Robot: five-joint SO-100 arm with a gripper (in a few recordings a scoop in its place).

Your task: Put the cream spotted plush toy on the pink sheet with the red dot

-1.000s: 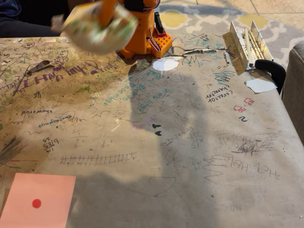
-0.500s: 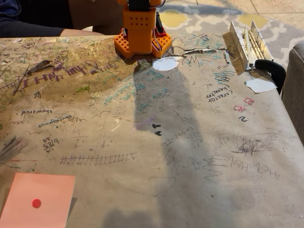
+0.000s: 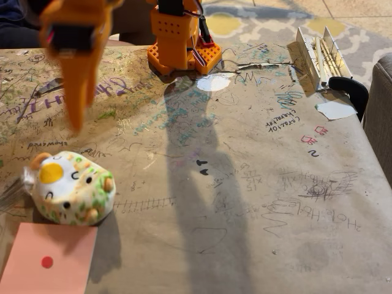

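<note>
The cream spotted plush toy [image 3: 72, 187] lies on the table at the lower left, face up, free of the arm. Its near side rests at the far edge of the pink sheet [image 3: 58, 269], whose red dot [image 3: 46, 262] lies uncovered just in front of the toy. My orange gripper [image 3: 76, 119] hangs blurred above and behind the toy, fingers pointing down and well clear of it. The blur hides whether the jaws are apart.
The arm's orange base [image 3: 180, 46] stands at the table's far edge. White paper scraps [image 3: 213, 82] [image 3: 335, 109], a white rack [image 3: 318, 55] and a black handle [image 3: 350, 87] sit at the back right. A grey sofa arm [image 3: 381, 116] borders the right side.
One second ago the toy was held high at the upper left; now it lies on the table by the pink sheet. The gripper has swung down into view above it.
</note>
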